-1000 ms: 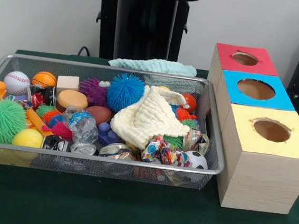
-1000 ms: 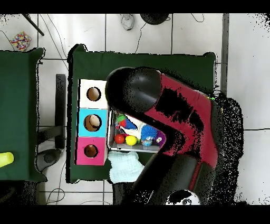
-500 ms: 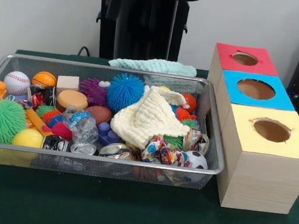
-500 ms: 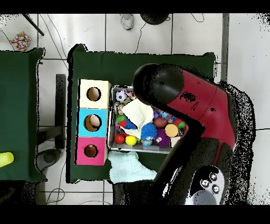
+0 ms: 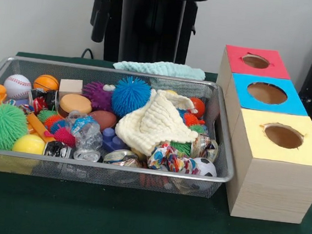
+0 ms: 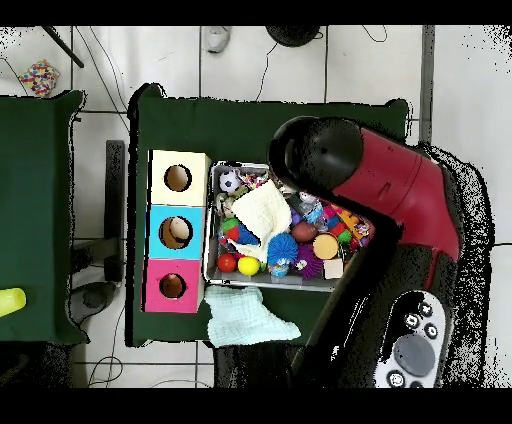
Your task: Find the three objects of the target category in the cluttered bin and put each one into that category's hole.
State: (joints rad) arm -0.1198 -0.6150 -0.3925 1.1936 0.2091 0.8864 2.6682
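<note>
Jaws cannot be judged from either view: only a dark part of the arm point(image 5: 101, 13) hangs at the top of the front view, and from above the red and black arm point(image 6: 385, 190) covers one end of the bin.

A dark green cloth covers the tabletop point(image 5: 135, 220). On it sits a wire mesh bin point(image 5: 106, 170) packed with small toys. A cream cloth point(image 5: 156, 123) lies crumpled over the middle of the pile. Around it lie a blue spiky ball point(image 5: 130, 95), a purple spiky ball point(image 5: 96, 94), a green spiky ball point(image 5: 1, 126), a baseball point(image 5: 17, 86), a small basketball point(image 5: 46, 82), a yellow ball point(image 5: 29, 144) and a miniature soccer ball point(image 5: 205, 167).

Just beside the bin stands a wooden box point(image 5: 271, 183) with three round holes in a row, topped red point(image 5: 255, 61), blue point(image 5: 267, 93) and yellow point(image 5: 283, 136).

A pale green towel point(image 5: 159, 68) lies on the tabletop behind the bin. A plain light wall point(image 5: 44, 12) backs the scene. From above, a white tiled floor point(image 6: 300, 60) surrounds the tabletop, and a second green-covered table point(image 6: 35, 200) stands to one side.
</note>
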